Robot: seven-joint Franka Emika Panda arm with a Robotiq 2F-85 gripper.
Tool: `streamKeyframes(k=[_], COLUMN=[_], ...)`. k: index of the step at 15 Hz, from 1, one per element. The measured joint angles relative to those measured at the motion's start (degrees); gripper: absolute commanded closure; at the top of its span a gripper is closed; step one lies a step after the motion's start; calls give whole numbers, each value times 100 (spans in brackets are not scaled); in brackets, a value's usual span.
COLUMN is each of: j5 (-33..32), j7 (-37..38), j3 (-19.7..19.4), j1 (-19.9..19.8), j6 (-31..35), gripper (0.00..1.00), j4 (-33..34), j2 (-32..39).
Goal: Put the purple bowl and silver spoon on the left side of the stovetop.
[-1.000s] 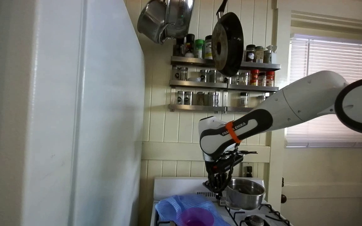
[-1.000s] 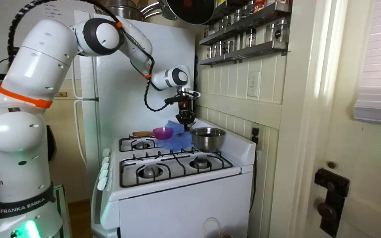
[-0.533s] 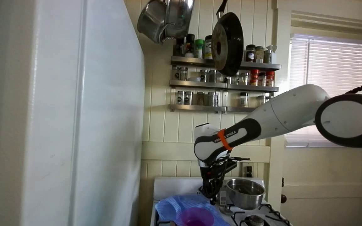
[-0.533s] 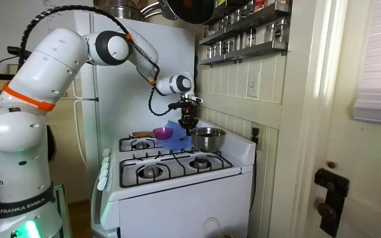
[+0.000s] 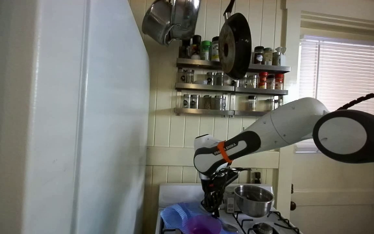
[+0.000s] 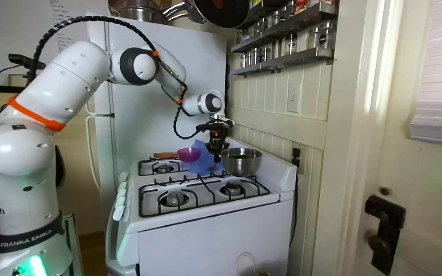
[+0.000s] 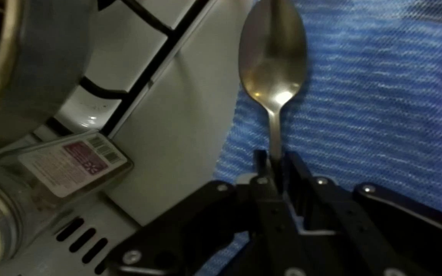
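The silver spoon has its handle between the fingertips of my gripper. The fingers are opening around the handle, and the bowl of the spoon points away from the gripper. The spoon is low over the blue cloth; I cannot tell if it touches. In both exterior views the gripper points down over the cloth, with the spoon at its tip. The purple bowl stands on the cloth beside the gripper. The white stovetop lies underneath.
A silver pot stands close beside the gripper. A glass jar lies near the back panel. A wooden utensil is beyond the bowl. Black grates cover the burners. The fridge rises behind.
My gripper has moved down toward the cloth, carrying the spoon with it, and has come closer to the purple bowl. The bowl, pot and cloth have not visibly moved.
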Motion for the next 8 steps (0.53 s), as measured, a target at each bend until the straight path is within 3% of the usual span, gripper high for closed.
streamKeyframes(k=[6, 8], j5=[-117, -158], j7=[-12, 97], j3=[-77, -110], j1=[147, 205], j6=[-537, -664], gripper=[5, 0], j4=[240, 212], j2=[-81, -305])
